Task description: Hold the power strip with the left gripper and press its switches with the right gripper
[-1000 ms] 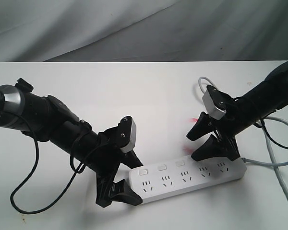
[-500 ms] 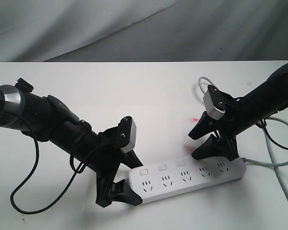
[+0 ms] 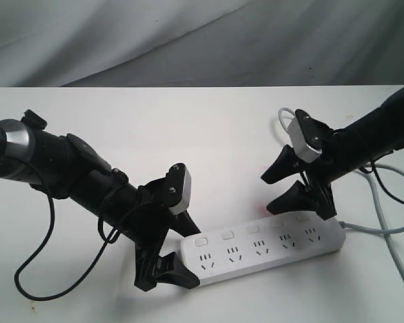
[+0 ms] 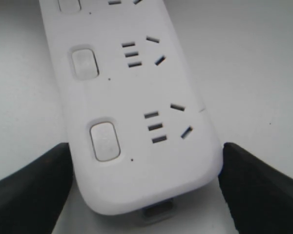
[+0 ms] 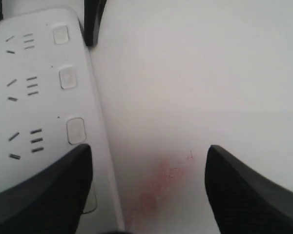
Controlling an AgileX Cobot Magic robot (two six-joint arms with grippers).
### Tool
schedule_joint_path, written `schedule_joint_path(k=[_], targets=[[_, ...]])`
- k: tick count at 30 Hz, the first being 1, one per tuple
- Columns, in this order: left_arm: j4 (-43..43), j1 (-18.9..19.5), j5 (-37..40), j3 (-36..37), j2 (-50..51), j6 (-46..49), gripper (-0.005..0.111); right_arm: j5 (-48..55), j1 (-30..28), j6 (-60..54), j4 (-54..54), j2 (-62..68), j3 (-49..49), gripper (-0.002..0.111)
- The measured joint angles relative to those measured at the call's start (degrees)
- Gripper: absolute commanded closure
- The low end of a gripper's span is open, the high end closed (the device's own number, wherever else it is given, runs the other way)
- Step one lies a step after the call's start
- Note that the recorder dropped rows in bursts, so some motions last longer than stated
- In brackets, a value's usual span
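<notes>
Long white plastic power strip (image 3: 262,252) on tabletop (image 3: 188,134); L black claw tool (image 3: 188,259) open astride its cordless end. R tool (image 3: 267,193), apart, hovers above cord end. Lifting phase: next, move it away from white switches (image 3: 251,231).

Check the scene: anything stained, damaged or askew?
One thing: a faint red smear on the white table, right beside the power strip, below the open right gripper. The strip itself looks undamaged.

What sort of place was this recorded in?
Most likely a robot lab or test bench: a plain white table, a creased grey cloth backdrop behind it, and two black robot arms set over a single power strip.
</notes>
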Motion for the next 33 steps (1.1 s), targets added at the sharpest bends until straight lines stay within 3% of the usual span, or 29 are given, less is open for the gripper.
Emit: schedule_joint_path(k=[12,33], targets=[[0.0,0.0,0.0,0.0,0.0,0.0,0.077,7.0,-9.9,-0.1,-0.1,-1.7,0.0,0.047],[0.0,0.0,0.0,0.0,0.0,0.0,0.077,7.6,-10.4,-0.1,-0.4,4.1,0.0,0.047]])
